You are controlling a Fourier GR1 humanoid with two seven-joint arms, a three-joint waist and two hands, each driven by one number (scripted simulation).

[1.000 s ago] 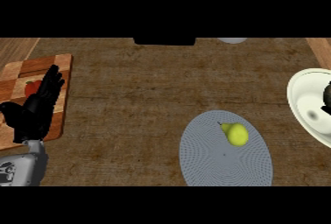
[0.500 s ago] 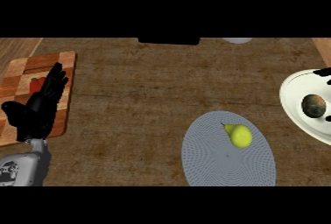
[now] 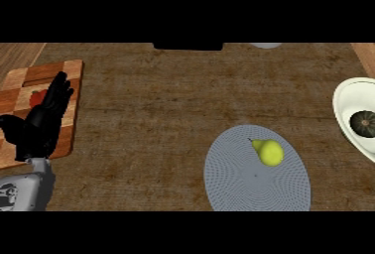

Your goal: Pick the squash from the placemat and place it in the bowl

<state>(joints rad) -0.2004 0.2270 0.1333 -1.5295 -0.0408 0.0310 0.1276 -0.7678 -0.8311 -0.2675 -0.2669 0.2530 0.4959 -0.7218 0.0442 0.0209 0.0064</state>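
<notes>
Squash (image 3: 362,123), dark green and round, already sits inside the white bowl (image 3: 343,106) at the far right edge; no robot hand touches it. Judged from that, the placing looks done.

Left to right. Left robot hand (image 3: 42,121): fingers straight and relaxed, holding nothing, at rest over a checkered wooden cutting board (image 3: 22,84) with something red (image 3: 36,97) partly hidden beneath the fingers. Its grey forearm comes in from the lower left corner. Probably parked there to stay out of the work on the other side.

Centre-right: grey oval placemat (image 3: 256,183), carrying a yellow-green pear-shaped fruit (image 3: 270,152) near its upper half, stem pointing up-left. The fruit is well apart from the bowl, with bare tabletop between.

Right robot hand: not in view, so its state cannot be told.

Tabletop (image 3: 176,99): dark brown, rough woven-looking grain, lighter wood strips at both upper corners. A dark block and a pale rounded object sit at the top edge, too cropped to identify.
</notes>
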